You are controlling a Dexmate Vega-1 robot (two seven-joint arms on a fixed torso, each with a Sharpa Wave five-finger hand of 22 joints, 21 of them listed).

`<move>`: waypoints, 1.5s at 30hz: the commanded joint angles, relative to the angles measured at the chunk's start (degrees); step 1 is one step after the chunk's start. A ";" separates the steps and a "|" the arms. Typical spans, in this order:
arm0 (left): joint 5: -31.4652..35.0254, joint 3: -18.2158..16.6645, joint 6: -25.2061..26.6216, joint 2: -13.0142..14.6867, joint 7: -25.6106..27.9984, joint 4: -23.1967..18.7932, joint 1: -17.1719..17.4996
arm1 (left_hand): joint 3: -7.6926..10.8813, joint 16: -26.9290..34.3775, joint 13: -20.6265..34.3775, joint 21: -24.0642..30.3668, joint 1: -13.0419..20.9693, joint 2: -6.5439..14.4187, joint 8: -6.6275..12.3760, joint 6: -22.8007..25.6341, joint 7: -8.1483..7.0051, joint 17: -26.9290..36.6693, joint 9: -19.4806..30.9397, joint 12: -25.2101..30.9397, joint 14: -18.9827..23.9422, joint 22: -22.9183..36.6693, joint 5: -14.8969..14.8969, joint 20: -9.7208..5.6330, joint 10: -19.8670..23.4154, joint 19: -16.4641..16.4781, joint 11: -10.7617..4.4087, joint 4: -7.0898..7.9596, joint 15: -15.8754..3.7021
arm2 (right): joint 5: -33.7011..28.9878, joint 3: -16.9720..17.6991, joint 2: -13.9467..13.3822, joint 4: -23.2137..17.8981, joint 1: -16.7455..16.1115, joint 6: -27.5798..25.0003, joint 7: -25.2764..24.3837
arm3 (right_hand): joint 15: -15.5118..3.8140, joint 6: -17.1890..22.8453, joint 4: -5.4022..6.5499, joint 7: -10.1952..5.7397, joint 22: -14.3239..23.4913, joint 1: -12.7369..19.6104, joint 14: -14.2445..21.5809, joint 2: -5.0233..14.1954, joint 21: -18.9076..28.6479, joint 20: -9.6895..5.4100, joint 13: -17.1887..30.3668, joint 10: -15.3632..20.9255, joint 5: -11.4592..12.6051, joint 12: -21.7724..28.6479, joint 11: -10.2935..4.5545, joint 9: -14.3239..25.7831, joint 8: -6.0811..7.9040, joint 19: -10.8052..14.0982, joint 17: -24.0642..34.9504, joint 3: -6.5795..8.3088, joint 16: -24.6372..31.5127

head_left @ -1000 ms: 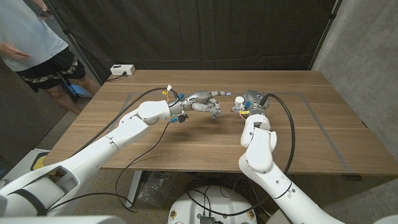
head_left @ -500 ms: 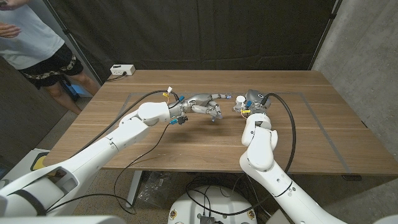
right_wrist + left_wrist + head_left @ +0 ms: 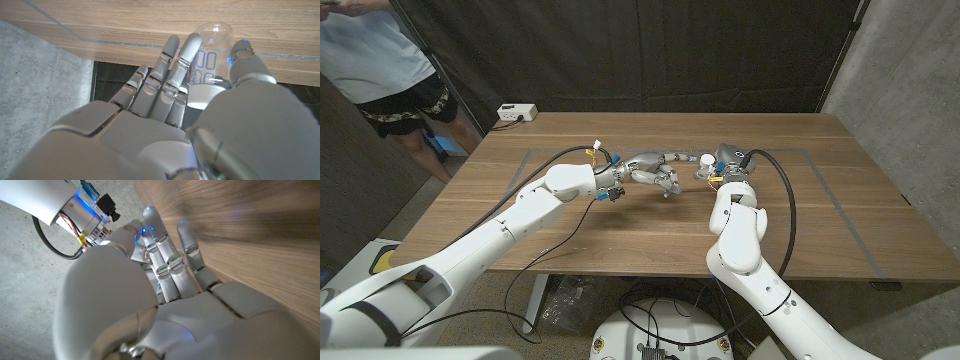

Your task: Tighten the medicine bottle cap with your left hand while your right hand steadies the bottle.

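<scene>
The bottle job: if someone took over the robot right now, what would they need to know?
Right hand: holds the clear bottle upright above the table, fingers around its body.
Left hand: reaches across to the white cap, fingers at it; whether they grip it cannot be told.
Done: bottle steadied, left hand at the cap.
Left: turn the cap tight; how far it is already screwed on cannot be told.
A person stands at the far left of the table.
</scene>
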 commanded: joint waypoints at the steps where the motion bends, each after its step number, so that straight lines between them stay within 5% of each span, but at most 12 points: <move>1: 0.30 0.37 0.01 -0.55 -0.33 0.16 -0.32 | 0.00 -0.11 15.23 0.27 0.32 0.40 0.15 -0.08 -0.03 0.18 0.11 0.05 0.45 0.13 0.07 -5.47 1.72 0.34 -1.21 0.16 -0.10 | -0.47 -0.02 -0.27 -0.51 -0.34 -0.11 0.75 | -2.30 9.03 0.96 -8.38 0.21 11.00 0.47 11.58 0.27 -4.39 0.13 0.19 0.30 -0.30 -0.23 0.12 0.46 0.47 0.28 1.35 0.30; 11: 0.93 0.90 0.34 -0.97 -0.59 0.40 -0.95 | -0.12 -0.07 15.48 0.33 0.47 0.43 0.09 -0.30 0.04 0.27 0.11 0.14 0.38 0.17 0.02 -5.47 1.69 0.25 -1.31 0.10 -0.10 | -0.60 0.32 -0.48 -1.28 -0.96 0.23 0.72 | -2.28 8.98 1.04 -8.41 0.22 10.93 0.45 11.61 0.27 -4.38 0.35 0.15 0.23 -0.31 -0.23 0.14 0.45 0.45 0.34 1.31 0.28; 22: 1.30 1.32 0.11 -1.27 -1.02 0.60 -1.28 | 0.03 -0.15 14.39 0.37 0.40 0.10 -0.50 -3.43 1.85 0.06 0.09 -0.45 0.81 0.13 0.14 -5.81 2.17 0.48 -0.96 0.06 -0.35 | -1.67 0.63 -0.40 -2.16 -1.64 0.36 1.08 | -2.20 8.96 1.16 -8.41 0.21 10.74 0.38 11.68 0.27 -4.34 0.51 0.12 0.19 -0.32 -0.24 0.14 0.45 0.44 0.32 1.33 0.21; 45: 1.24 1.61 -1.72 -1.11 -2.15 0.49 -1.10 | -0.21 -0.10 13.93 0.46 0.80 0.02 0.18 -2.78 1.14 0.33 0.04 -0.89 0.57 0.19 -0.08 -5.70 2.17 0.27 -1.22 0.00 -0.23 | -3.77 0.51 1.21 -2.36 -3.23 1.23 1.86 | -2.27 8.94 0.99 -8.38 0.21 10.89 0.34 11.63 0.27 -4.27 0.93 0.24 0.11 -0.26 -0.17 0.16 0.48 0.43 0.40 1.39 0.19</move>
